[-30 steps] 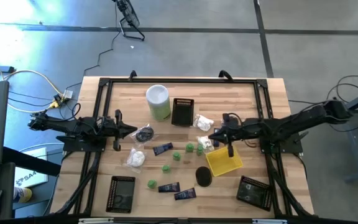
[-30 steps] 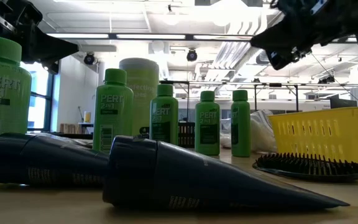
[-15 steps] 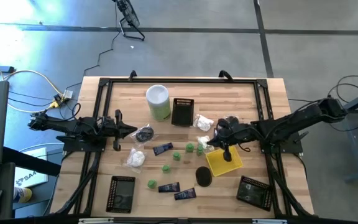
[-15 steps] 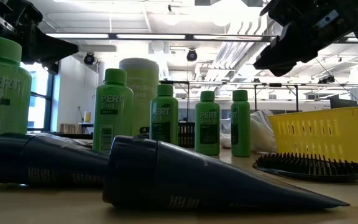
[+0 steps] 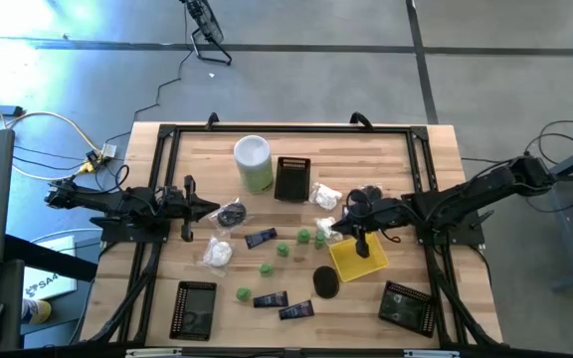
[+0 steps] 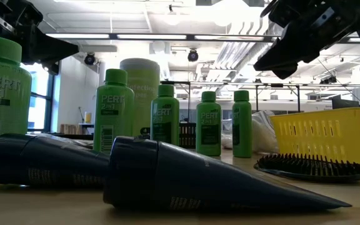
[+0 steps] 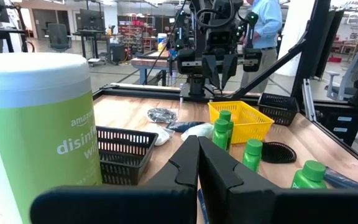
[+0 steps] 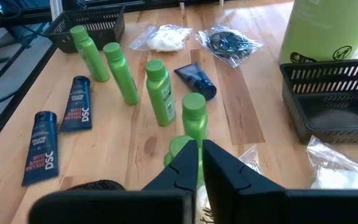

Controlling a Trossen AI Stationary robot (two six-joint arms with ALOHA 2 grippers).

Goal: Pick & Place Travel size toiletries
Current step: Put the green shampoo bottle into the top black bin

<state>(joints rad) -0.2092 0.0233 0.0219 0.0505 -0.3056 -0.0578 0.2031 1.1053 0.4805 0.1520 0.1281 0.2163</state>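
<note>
Right wrist view: green bottle [image 8: 193, 119] just beyond nearly closed jaws.

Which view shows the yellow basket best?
High view: the yellow basket shows whole from above, the right gripper at its corner. Low view gives one mesh side, left wrist view a distant angle, right wrist view none.
</note>
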